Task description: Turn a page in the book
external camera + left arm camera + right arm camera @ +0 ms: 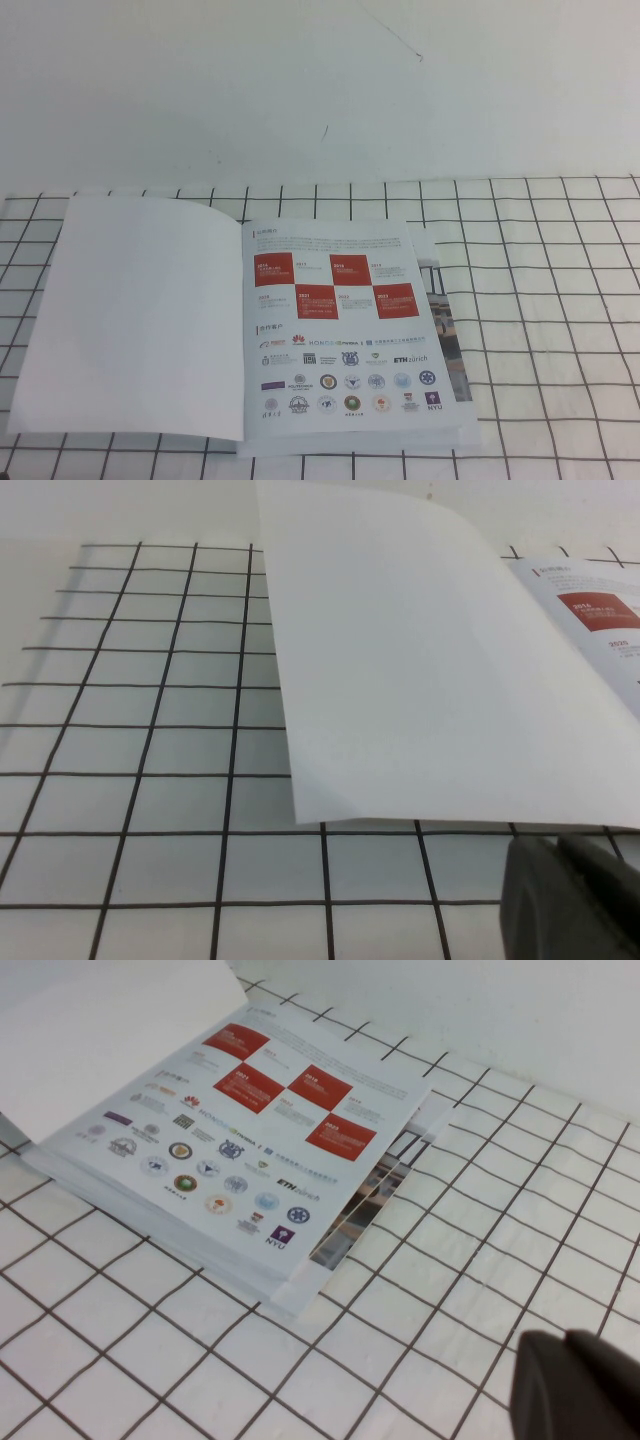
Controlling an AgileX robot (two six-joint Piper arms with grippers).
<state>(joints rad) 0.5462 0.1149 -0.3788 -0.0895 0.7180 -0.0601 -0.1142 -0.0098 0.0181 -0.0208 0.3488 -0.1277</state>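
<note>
One leaf is already over: the glossy cover page point(140, 320) of the thin white brochure, my book point(345, 335), lies flat on the left with its plain white side up, while the inner sheet with red squares and logo rows point(340, 320) faces up on the right. The book rests on the white gridded table point(540, 300), its spine running near to far, roughly mid-scene. Edge strips of similar booklets point(448, 340) peek out beneath its right side.

Neither arm reaches into the high view. My left pincer point(575, 900) hangs just off the near edge of the turned page, dark tips close together and holding nothing, though whether they are fully clenched I cannot tell. My right pincer point(580, 1385) is clenched on nothing, hovering near-right of the book and well apart from it.

I judge the turn done; were another leaf wanted, its free edge lies on the right, so my right arm is nearer.
</note>
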